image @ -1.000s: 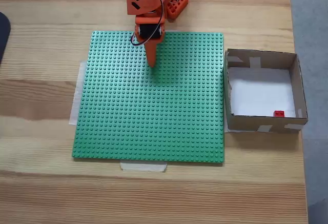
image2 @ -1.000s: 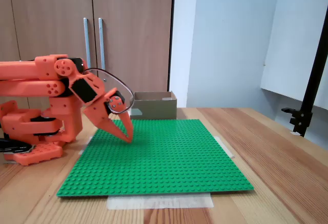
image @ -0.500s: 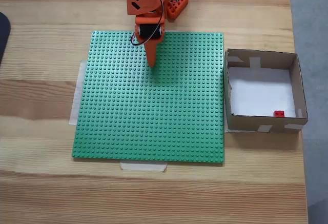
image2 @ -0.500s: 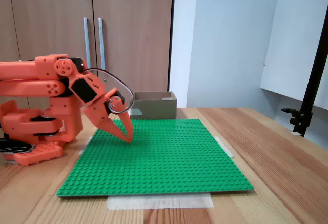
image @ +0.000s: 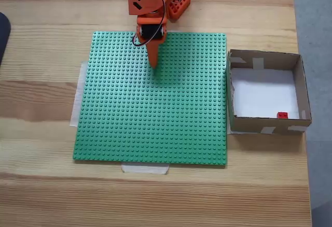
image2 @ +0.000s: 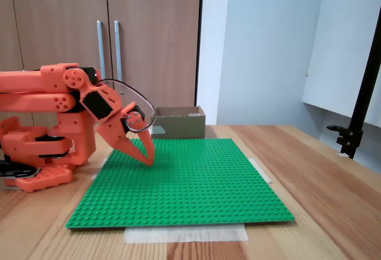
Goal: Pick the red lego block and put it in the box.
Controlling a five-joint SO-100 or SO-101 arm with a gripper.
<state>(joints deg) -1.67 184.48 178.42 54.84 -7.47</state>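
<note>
No legible text, label or number anywhere (box tape patches blank).

The red lego block (image: 282,115) is showing bright red against the white bottom of the brown box (image: 304,89), whose walls are carrying pale tape patches. The baseplate (image: 155,112) is showing green, studded all over. The arm (image2: 53,96) and pincer (image2: 147,160) are showing orange. The table (image: 46,50) is showing pale striped wood grain.
</note>
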